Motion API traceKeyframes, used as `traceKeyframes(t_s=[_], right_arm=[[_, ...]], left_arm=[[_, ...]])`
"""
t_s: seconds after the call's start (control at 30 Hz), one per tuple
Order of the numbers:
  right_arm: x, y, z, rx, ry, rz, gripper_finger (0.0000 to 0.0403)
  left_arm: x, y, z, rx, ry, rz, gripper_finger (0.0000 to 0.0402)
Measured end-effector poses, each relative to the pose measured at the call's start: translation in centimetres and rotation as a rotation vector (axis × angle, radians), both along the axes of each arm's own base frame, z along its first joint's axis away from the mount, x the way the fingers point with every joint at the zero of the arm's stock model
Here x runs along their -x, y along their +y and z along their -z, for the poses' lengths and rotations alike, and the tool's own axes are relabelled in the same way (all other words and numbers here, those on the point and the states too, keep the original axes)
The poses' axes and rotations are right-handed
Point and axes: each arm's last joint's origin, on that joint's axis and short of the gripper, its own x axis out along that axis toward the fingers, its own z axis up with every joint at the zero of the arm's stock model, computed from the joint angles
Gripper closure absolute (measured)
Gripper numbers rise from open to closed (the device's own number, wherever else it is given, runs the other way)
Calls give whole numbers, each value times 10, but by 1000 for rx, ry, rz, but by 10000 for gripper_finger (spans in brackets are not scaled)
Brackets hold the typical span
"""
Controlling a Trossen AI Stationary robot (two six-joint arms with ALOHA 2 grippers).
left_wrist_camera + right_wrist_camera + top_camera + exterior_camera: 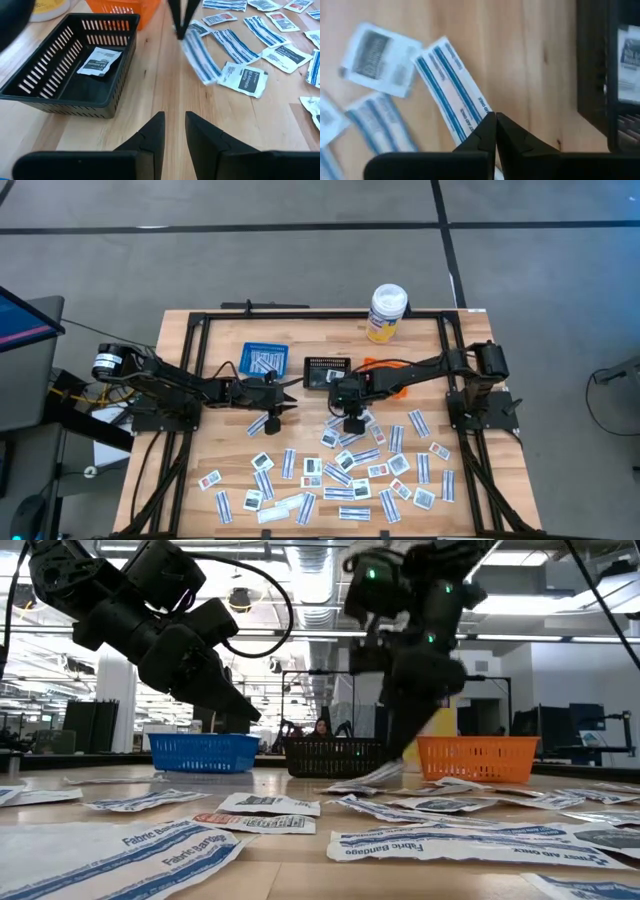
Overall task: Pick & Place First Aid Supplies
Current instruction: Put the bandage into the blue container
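Note:
Several small white first aid packets (340, 480) lie scattered flat on the near half of the wooden table. My right gripper (495, 120) stands over the table's middle (352, 423), shut on a narrow blue-striped bandage strip (445, 85). The same strip (200, 60) shows slanting below the fingers in the left wrist view and in the low view (372, 773). To its left, my left gripper (174, 122) hovers above bare wood (287, 406), slightly open with nothing between its fingers. My right gripper pinches one narrow end of the strip (479, 114) between its two fingers. The fingers come from above, pointing steeply down. The strip hangs slanted below them, and I cannot tell whether its lower end (210, 75) still touches the table.
Three baskets stand in a row at the far middle: blue (265, 360) with striped packets, black (60, 75) with one square packet (100, 62) inside, and orange (478, 758). A white bottle with a yellow label (387, 312) stands at the far edge.

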Motion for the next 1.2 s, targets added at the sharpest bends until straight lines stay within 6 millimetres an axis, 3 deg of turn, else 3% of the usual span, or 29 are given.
traceKeyframes(t_s=[0.17, 0.37, 0.63, 0.97, 1.2], right_arm=[[-10, 0, -24, 78, -122, -115, 402], [-20, -1, -31, 203, -236, -249, 402], [-34, 0, -39, 315, -384, -379, 402], [-44, -3, -50, 460, -512, -387, 403], [-46, -4, -53, 495, -537, -416, 403]], left_arm=[[-2, -1, -6, 46, -68, 38, 325], [-5, 2, -13, 129, -139, 109, 313], [-8, 22, -18, 241, -165, 32, 276], [-8, 24, -18, 238, -166, 29, 266], [-8, 25, -18, 224, -168, -6, 285]])
